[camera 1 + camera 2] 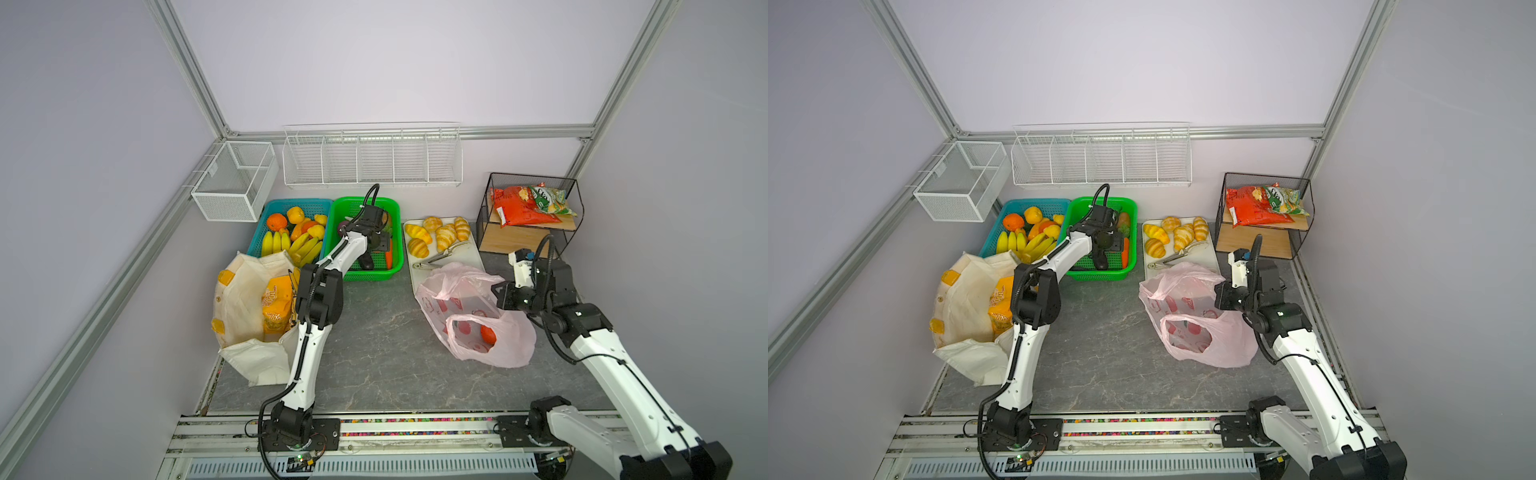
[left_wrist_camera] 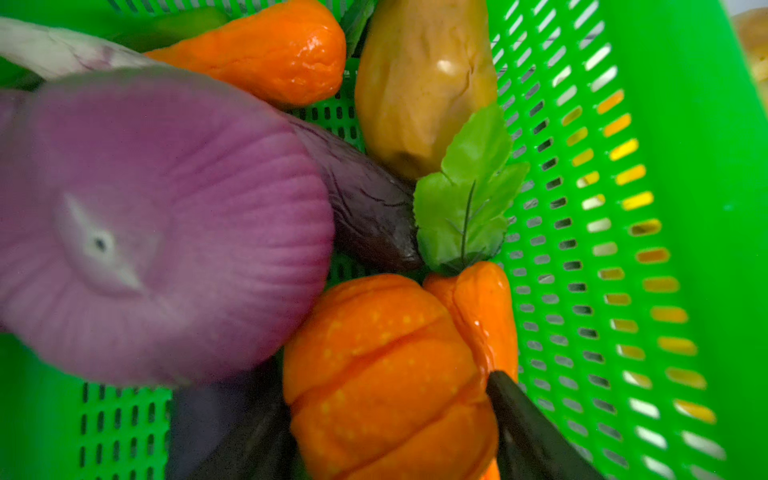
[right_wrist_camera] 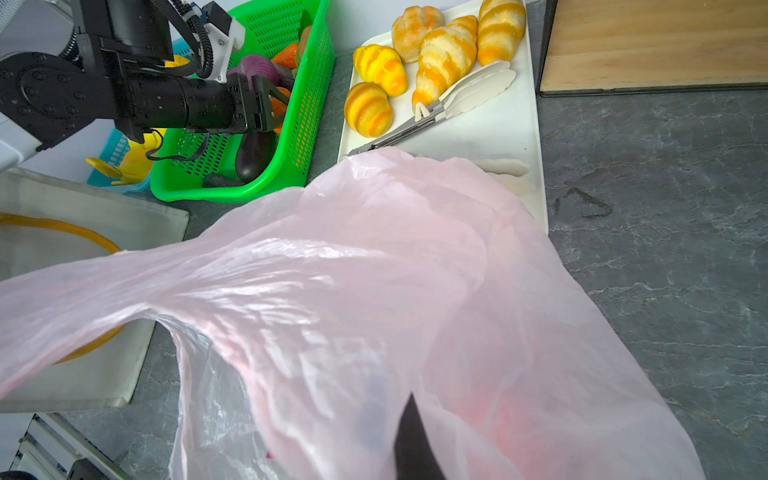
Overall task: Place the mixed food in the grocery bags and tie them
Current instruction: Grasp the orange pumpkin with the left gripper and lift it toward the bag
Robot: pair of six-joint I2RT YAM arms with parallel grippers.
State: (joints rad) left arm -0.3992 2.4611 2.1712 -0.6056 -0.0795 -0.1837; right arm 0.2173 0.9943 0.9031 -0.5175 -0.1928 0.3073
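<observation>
Left gripper (image 3: 277, 110): down inside the green basket (image 2: 623, 208), among the toy vegetables. Jaws stand apart. In the left wrist view one dark finger (image 2: 528, 424) lies against the side of the orange pumpkin (image 2: 386, 374), touching the carrot (image 2: 482, 307) beside it. The pumpkin sits between the jaws; cannot tell whether they press it. The purple onion (image 2: 166, 224) is close to the lens and blurred. The dark eggplant (image 2: 365, 199) lies behind it on the basket floor.

Right gripper (image 1: 502, 296): closed, pinching the rim of the pink bag (image 1: 469, 316). The film drapes over its finger (image 3: 415, 440) in the right wrist view. The bag lies on the grey tabletop (image 1: 374, 332), its far end overlapping the white tray (image 1: 473, 249). A red-orange round item (image 1: 488, 334) shows through its mouth.

Canvas tote (image 1: 241, 299): at the left, mouth open, orange snack packet (image 1: 276, 303) inside. Further packets (image 1: 528, 205) rest on the black wire shelf (image 1: 494, 232).
</observation>
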